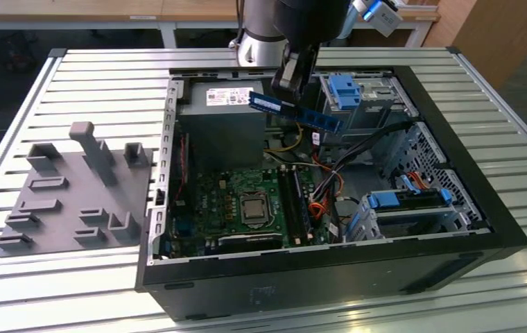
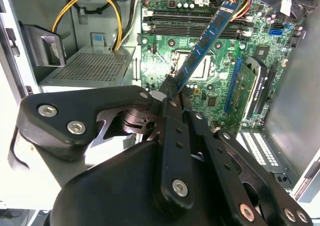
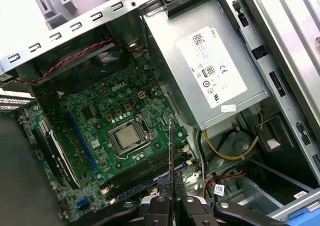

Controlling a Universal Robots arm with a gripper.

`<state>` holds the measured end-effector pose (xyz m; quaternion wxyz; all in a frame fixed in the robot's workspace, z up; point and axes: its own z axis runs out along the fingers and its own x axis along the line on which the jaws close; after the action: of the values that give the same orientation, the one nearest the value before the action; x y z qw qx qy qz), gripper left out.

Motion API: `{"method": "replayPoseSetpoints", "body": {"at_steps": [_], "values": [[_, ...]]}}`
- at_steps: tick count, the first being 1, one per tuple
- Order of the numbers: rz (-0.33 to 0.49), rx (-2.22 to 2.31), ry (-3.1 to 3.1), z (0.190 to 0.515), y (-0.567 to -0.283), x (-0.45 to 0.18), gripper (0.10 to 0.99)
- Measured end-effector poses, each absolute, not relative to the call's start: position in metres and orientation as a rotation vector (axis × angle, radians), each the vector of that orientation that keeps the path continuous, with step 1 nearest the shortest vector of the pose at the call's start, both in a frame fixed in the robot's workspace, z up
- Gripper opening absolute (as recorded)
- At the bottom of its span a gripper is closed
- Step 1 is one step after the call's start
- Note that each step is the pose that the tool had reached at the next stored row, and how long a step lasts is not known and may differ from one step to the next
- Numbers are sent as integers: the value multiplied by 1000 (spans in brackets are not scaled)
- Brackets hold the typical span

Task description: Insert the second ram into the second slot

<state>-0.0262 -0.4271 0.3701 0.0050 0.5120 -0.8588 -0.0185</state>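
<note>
Grey fixture tray (image 1: 69, 187) at the exterior view's left, beside the open computer case (image 1: 338, 263). Further right, gripper (image 1: 287, 91) clamped near the middle of the second ram (image 1: 312, 117), long axis slanting rightward, hanging well above the motherboard's memory slots (image 1: 296, 201).

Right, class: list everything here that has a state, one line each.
computer case, lying on its side, open.
second ram, held in the air over the case, not yet in a slot.
gripper, shut on the second ram.
processor, bare, no cooler on it.
</note>
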Motion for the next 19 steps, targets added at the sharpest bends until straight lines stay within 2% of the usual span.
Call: {"method": "replayPoseSetpoints", "body": {"at_steps": [19], "values": [[-58, 1553, -2720, 370, -427, -26, 137]]}}
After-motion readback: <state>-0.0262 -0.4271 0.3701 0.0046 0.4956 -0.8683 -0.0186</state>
